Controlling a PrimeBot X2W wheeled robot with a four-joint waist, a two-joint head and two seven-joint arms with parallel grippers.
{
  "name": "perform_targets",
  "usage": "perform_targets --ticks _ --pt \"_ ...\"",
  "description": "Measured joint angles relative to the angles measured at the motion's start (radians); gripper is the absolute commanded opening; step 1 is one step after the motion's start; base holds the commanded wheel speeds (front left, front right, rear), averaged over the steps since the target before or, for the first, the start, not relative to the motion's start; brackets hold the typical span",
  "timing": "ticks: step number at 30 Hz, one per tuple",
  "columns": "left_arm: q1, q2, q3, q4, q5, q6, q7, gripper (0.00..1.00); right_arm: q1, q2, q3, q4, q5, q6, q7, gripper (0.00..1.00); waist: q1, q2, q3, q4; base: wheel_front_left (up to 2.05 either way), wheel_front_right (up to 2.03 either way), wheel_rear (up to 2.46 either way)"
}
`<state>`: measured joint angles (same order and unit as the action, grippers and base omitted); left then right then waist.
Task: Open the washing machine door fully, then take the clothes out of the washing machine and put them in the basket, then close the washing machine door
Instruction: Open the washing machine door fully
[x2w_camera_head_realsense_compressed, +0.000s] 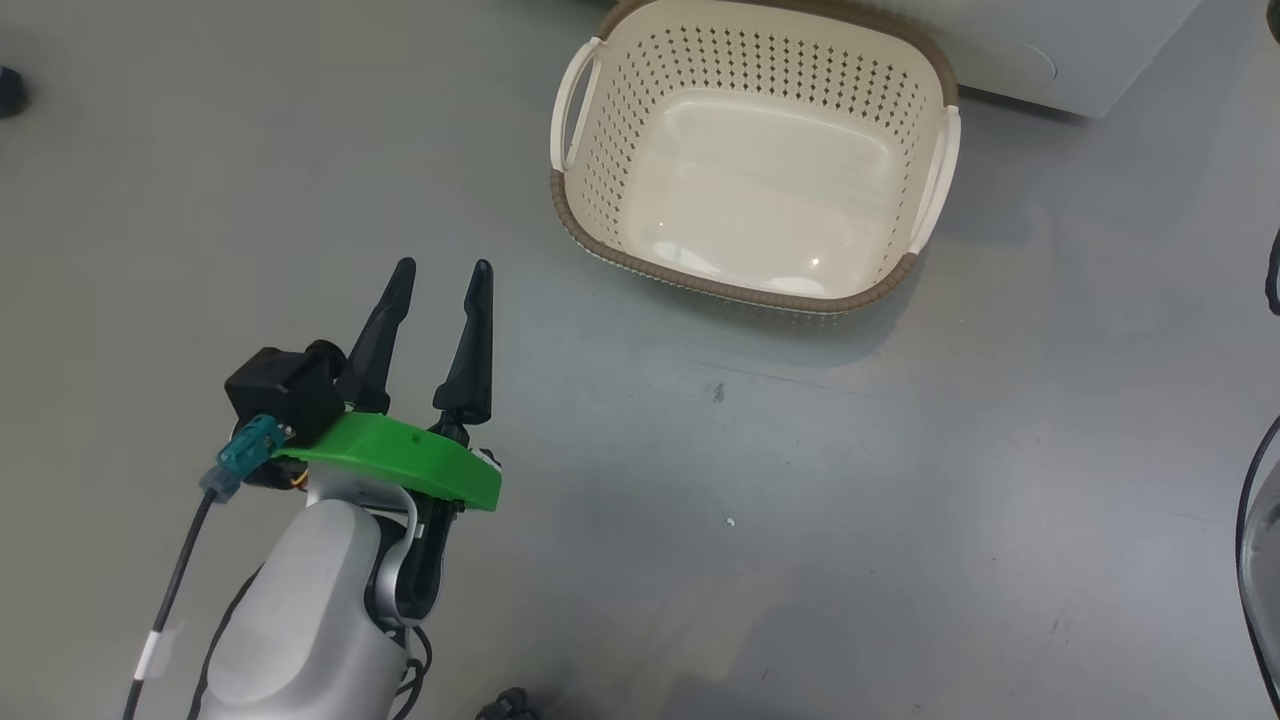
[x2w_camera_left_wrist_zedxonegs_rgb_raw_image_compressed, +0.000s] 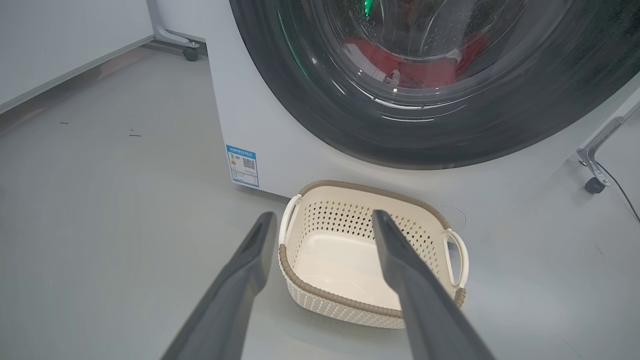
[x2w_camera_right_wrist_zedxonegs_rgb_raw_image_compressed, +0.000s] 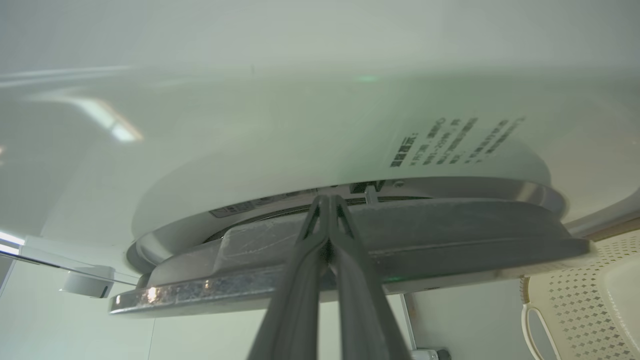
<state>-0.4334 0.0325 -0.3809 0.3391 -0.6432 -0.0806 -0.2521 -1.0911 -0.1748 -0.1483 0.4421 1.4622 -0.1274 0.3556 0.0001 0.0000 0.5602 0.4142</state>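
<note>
The big white front-loading washing machine (x2w_camera_left_wrist_zedxonegs_rgb_raw_image_compressed: 260, 125) stands far, bright red clothes (x2w_camera_left_wrist_zedxonegs_rgb_raw_image_compressed: 375, 55) behind its round black-rimmed glass door (x2w_camera_left_wrist_zedxonegs_rgb_raw_image_compressed: 310, 100). Just near it on the floor (x2w_camera_head_realsense_compressed: 700, 500), the cream perforated plastic basket (x2w_camera_head_realsense_compressed: 740, 292) sits mouth up, long axis left-right. The left gripper (x2w_camera_head_realsense_compressed: 443, 267) is spread wide, empty; the right gripper (x2w_camera_right_wrist_zedxonegs_rgb_raw_image_compressed: 327, 200) is pinched together at the door's edge.

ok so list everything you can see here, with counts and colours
washing machine: one, white, behind the basket
washing machine door: one, black rim with clear glass, on the machine's front
clothes: count unclear, red, inside the drum behind the glass
label: one, blue, machine's lower front corner
basket: one, cream with brown rim, empty, on the floor
floor: grey
castors: two, dark, either side of the machine
left gripper: dark fingers, open, near the basket
right gripper: dark fingers, shut, tips at the door's edge
</note>
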Motion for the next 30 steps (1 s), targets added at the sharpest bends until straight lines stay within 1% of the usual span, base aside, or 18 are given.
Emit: perform_targets --ticks 9,19,30 --pt "0.0 -0.007 0.008 0.004 0.0 -0.007 0.0 1.0 -0.05 0.005 0.004 0.046 0.007 0.0 0.018 0.0 0.0 0.0 0.001 0.017 0.0 0.0 0.0" --pt "0.0 -0.009 0.018 0.009 0.0 -0.009 0.0 1.0 -0.093 -0.019 0.012 0.11 0.004 0.0 0.037 0.0 0.0 0.0 0.002 0.036 0.0 0.0 0.0" --pt "0.0 -0.01 0.021 0.009 0.0 -0.012 0.0 1.0 -0.119 -0.035 0.026 0.179 0.011 0.0 0.115 0.0 0.0 0.0 -0.002 0.038 0.0 0.0 0.0"
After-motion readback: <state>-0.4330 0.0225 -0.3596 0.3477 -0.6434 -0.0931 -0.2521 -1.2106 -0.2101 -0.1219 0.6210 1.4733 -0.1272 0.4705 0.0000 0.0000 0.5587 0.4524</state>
